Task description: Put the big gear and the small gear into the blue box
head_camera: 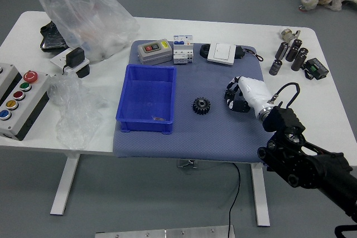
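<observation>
- While the right hand (236, 96) is gripping the mostly hidden small gear (229, 96) in curled fingers, a shallow pinch would be risking a slip.
- The big gear (201, 105) is lying between hand and blue box (136, 125), risking a knock from a low carry.

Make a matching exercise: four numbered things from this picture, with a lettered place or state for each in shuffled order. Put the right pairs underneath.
1. Blue box
2. Big gear
3. Right hand
4. Clear plastic bag

A. Fingers curled, at the right side of the mat
B. On the left part of the white table, off the mat
C. On the mat, between box and hand
D. On the mat's left side, open-topped

Pairs: 1-D, 2-C, 3-A, 4-B
</observation>
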Controlling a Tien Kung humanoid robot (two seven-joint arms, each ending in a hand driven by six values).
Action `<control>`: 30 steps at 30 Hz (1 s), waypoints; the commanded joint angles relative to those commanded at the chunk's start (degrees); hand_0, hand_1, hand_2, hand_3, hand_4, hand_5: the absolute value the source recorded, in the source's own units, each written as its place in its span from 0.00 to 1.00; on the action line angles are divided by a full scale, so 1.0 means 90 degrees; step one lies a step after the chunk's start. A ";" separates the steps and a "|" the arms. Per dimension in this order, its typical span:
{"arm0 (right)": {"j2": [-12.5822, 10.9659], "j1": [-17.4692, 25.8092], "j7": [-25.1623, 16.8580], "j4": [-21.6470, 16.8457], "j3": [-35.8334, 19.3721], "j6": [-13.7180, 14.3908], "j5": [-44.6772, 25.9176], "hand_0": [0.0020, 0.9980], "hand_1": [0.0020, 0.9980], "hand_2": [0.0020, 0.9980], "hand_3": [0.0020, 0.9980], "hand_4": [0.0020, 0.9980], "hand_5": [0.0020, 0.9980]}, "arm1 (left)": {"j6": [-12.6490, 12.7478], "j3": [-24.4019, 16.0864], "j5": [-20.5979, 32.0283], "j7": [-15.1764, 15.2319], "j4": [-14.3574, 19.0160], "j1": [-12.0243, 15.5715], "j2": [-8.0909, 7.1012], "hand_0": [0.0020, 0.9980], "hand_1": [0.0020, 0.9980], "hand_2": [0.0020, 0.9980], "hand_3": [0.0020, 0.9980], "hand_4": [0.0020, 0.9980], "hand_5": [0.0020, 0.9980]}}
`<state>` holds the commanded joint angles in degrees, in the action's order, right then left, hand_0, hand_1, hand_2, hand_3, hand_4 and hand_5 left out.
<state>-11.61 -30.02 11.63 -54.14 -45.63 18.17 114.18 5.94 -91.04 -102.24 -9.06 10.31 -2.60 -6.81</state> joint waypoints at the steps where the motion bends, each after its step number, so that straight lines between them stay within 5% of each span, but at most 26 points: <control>1: -0.0021 -0.0012 -0.0002 -0.0065 -0.0027 0.0015 0.0007 0.39 0.50 0.49 0.62 0.58 0.17 | 0.0000 0.0000 0.0000 -0.0001 0.0000 0.0000 -0.0001 0.62 0.51 0.53 0.64 0.67 0.34; 9: -0.0122 -0.0122 -0.0058 -0.0524 -0.0044 0.0177 -0.0054 0.39 0.50 0.49 0.61 0.59 0.17 | -0.0005 0.0008 0.0010 0.0000 0.0000 -0.0001 0.0000 0.62 0.51 0.53 0.64 0.67 0.34; 19: 0.0046 -0.0658 -0.0054 -0.1408 0.0949 0.0264 -0.0443 0.40 0.49 0.48 0.61 0.61 0.19 | -0.0006 -0.0006 -0.0017 -0.0032 0.0000 0.0017 0.0002 0.62 0.51 0.53 0.64 0.67 0.35; 30: 0.0523 -0.1440 -0.0041 -0.1212 0.2218 0.0120 -0.0711 0.44 0.52 0.52 0.63 0.61 0.20 | -0.0014 0.0028 -0.0032 -0.0054 0.0000 0.0001 -0.0014 0.62 0.51 0.53 0.64 0.68 0.35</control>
<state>-6.91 -42.97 11.26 -65.04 -25.66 19.25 107.78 5.81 -90.78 -102.52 -9.54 10.31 -2.58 -6.94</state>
